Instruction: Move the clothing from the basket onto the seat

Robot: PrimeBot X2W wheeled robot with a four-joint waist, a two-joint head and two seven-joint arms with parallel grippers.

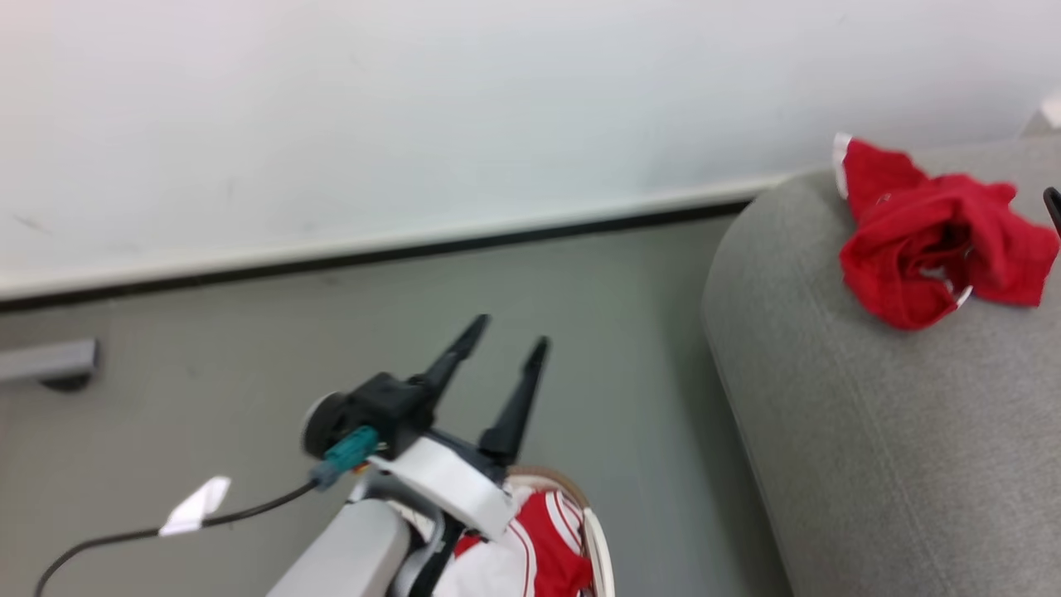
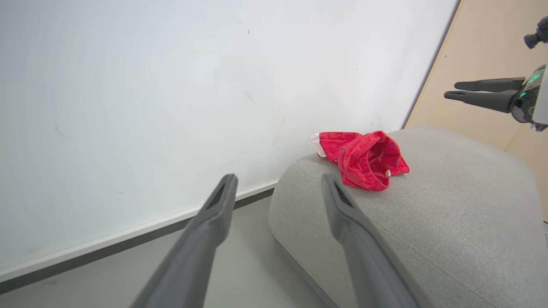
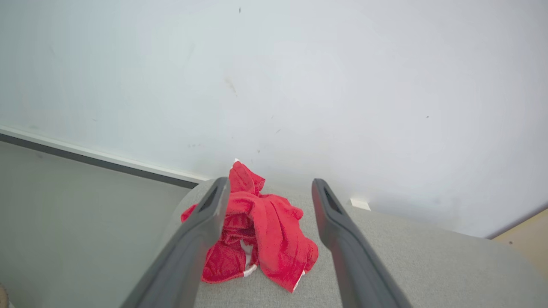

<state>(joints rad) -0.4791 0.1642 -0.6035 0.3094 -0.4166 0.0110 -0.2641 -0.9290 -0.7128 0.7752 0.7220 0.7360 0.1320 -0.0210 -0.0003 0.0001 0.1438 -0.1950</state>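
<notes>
**Garment on seat, basket not yet cleared**

Seat (image 1: 870, 431): one red garment (image 1: 937, 240) lies crumpled on top, at 2 o'clock in the head view. It sits near the rounded edge on the wall side and touches only the upholstery.

Right end effector (image 3: 269, 182): fingers spread, nothing pinched. The left wrist view puts it at 2 o'clock, above the seat and well apart from the garment.

Left end effector (image 1: 511, 330): fingers spread and empty, over the floor and just above the basket.

Basket (image 1: 598, 547): only part of the rim shows, at 6 o'clock on the head view's bottom edge. Inside is striped clothing (image 1: 547, 539), red with white stripes and a white panel. The pale forearm covers the rest, so I cannot tell how much is in there.

Judgement: this placement looks complete, and the step in hand is clearing the right arm and going back to the basket.
- Raise the right arm straight up before swinging it away, so a finger does not snag a loose fold.
- The garment is close to the edge. Any drag toward 9 o'clock could pull it off onto the floor.
- For the next pick, go in with the fingers wide and pinch a raised fold mid-pile, not cloth lying against the rim.
- Lift clear of the rim before moving across to the seat.
</notes>
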